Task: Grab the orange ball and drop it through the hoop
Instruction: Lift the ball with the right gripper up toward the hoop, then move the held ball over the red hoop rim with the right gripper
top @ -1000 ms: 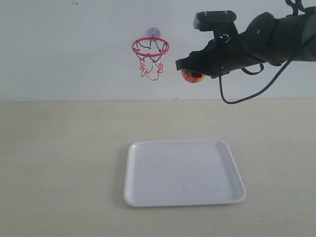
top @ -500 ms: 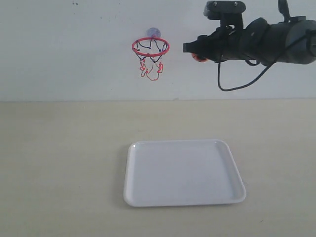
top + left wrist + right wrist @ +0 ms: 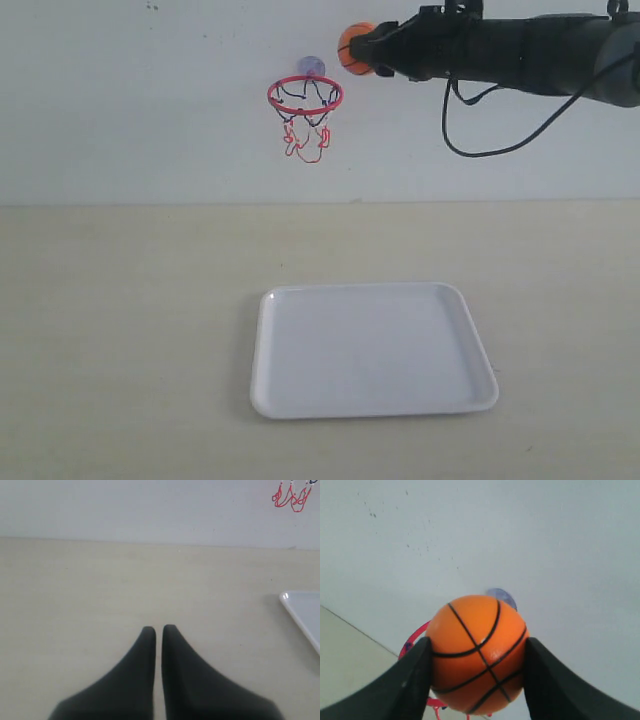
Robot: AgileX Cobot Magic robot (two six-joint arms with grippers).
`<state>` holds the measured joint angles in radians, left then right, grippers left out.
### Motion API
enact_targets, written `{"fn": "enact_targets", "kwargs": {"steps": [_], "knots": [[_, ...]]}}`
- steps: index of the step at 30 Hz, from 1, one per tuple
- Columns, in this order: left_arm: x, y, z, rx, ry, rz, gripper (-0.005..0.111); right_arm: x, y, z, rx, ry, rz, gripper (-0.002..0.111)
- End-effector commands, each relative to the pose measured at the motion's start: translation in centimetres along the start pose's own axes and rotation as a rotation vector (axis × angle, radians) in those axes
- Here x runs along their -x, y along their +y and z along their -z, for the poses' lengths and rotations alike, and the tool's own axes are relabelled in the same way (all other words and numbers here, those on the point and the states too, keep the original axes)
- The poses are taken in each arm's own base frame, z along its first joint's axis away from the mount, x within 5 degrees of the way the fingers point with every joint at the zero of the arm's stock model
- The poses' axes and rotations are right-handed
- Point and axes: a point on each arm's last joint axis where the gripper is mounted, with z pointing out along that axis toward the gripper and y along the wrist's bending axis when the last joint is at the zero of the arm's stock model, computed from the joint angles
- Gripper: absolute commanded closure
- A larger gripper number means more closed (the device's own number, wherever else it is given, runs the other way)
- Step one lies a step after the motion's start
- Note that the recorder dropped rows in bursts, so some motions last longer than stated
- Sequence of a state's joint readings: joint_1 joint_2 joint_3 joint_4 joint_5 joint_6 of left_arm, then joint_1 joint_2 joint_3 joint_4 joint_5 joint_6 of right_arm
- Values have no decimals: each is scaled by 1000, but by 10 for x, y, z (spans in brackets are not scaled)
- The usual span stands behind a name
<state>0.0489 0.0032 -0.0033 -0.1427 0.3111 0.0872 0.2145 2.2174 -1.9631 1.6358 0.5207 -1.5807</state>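
The orange ball [image 3: 353, 48] with black seams is held in my right gripper [image 3: 362, 49], high up against the wall, just right of and above the hoop [image 3: 305, 96]. In the right wrist view the ball [image 3: 477, 652] fills the gap between both black fingers [image 3: 407, 685], with the red rim [image 3: 412, 642] and the bluish suction mount [image 3: 504, 596] partly hidden behind it. The hoop's red and black net [image 3: 306, 135] hangs below the rim. My left gripper [image 3: 159, 629] is shut and empty, low over the table, out of the exterior view.
A white tray [image 3: 275, 345] lies on the beige table, below and a little right of the hoop. Its corner [image 3: 300, 607] shows in the left wrist view. A black cable [image 3: 480, 150] loops under the right arm.
My right gripper has risen with the ball from below rim level to above it and shifted left toward the hoop. The left gripper's earlier position is not shown.
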Motion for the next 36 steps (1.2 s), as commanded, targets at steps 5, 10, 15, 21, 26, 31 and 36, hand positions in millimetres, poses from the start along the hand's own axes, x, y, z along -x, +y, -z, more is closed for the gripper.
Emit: {"fn": "enact_targets", "kwargs": {"steps": [5, 10, 15, 21, 26, 31, 36], "knots": [[0, 0, 0, 0, -7, 14, 103, 6, 0, 1, 30, -63, 93, 109], [0, 0, 0, 0, -7, 14, 103, 4, 13, -10, 73, -72, 97, 109], [0, 0, 0, 0, -7, 14, 103, 2, 34, -32, 67, -84, 116, 109], [0, 0, 0, 0, -7, 14, 103, -10, 41, -44, 80, -73, 115, 109], [0, 0, 0, 0, -7, 14, 103, -15, 38, -47, 65, -61, 110, 109], [0, 0, 0, 0, -7, 14, 103, -16, 33, -47, 4, -51, 108, 109], [0, 0, 0, 0, -7, 14, 103, -17, 29, -47, -39, -45, 107, 109]]}}
